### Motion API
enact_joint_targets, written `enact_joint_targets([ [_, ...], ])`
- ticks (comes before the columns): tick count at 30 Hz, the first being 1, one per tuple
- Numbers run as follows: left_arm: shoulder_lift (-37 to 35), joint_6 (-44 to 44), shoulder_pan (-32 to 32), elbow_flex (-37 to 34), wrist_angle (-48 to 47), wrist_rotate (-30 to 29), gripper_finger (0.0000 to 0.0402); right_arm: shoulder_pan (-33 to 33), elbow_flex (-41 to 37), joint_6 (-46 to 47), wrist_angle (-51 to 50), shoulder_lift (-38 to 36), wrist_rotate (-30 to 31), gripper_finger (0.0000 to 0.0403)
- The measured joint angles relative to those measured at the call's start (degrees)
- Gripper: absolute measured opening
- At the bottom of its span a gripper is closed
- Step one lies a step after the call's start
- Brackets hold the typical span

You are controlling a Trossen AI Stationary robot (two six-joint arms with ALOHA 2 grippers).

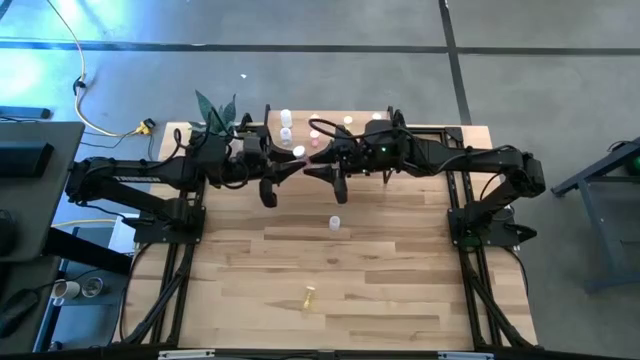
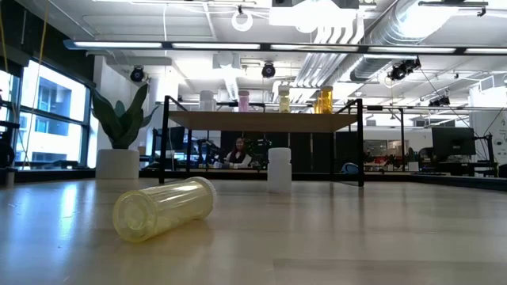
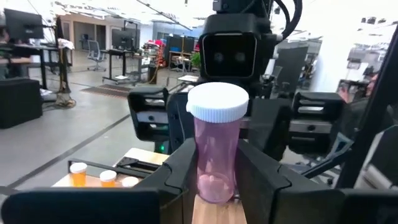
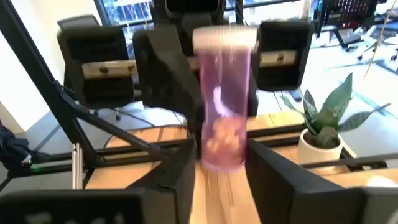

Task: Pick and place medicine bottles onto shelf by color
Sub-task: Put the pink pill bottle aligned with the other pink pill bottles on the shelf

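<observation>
Open-plan office space with ceiling ducts lies beyond the light wooden tabletop (image 1: 380, 280); I run both arms from here.

Both grippers meet in front of the small raised light-wood shelf on black legs (image 2: 261, 121), face to face. Between them stands one translucent pink cylindrical bottle with a white screw cap (image 3: 216, 149), upright. The left gripper (image 3: 214, 177) is clamped on its lower body, fingers pressed to both sides. The right gripper (image 4: 217, 177) flanks the same bottle with its fingers beside the walls; I cannot tell whether they press or stand just clear.

Handling, my judgement: thin rigid plastic, light, with a few small contents loose at the bottom, so the weight sits low. The walls are smooth and rounded and probably slippery, so a squeeze off the widest line may spin or squirt it out. Best hold is mid-body below the cap, fingers square to the axis; the cap is wider and would give a stop against slipping downward.

Away from both grippers, a pale yellow translucent bottle (image 2: 164, 208) lies on its side on the table, and a white bottle (image 2: 279, 169) stands upright nearer the shelf. More than four bottles already stand in rows on the shelf.
</observation>
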Motion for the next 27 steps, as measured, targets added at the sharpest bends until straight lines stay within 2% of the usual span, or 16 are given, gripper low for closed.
enact_joint_targets([
  [4, -0.04, 1.10, 0.00, 0.02, -1.89, -2.06, 0.0083, -0.85, 0.09, 0.16, -3.95, 0.00, 0.38, 0.0167],
  [7, -0.06, 1.69, 0.06, 0.02, -3.69, -4.07, 0.0083, -2.34, 1.93, 0.01, -12.91, 0.05, 0.40, 0.0187],
  [14, -0.06, 4.24, 0.00, 0.02, -12.19, -8.36, 0.0083, -7.37, 7.04, -4.57, -28.35, 0.04, 2.62, 0.0198],
  [18, -0.06, 4.44, 0.00, 0.02, -15.80, -10.77, 0.0083, -10.26, 9.85, -7.76, -29.45, 0.05, 3.54, 0.0199],
  [21, 0.58, 5.08, 0.00, 0.07, -15.90, -11.60, 0.0083, -11.66, 12.21, -11.40, -26.76, 0.00, 3.01, 0.0199],
  [27, 3.85, 5.06, 0.00, 0.07, -15.47, -13.14, 0.0083, -12.76, 14.27, -16.27, -17.42, -0.02, -5.79, 0.0199],
])
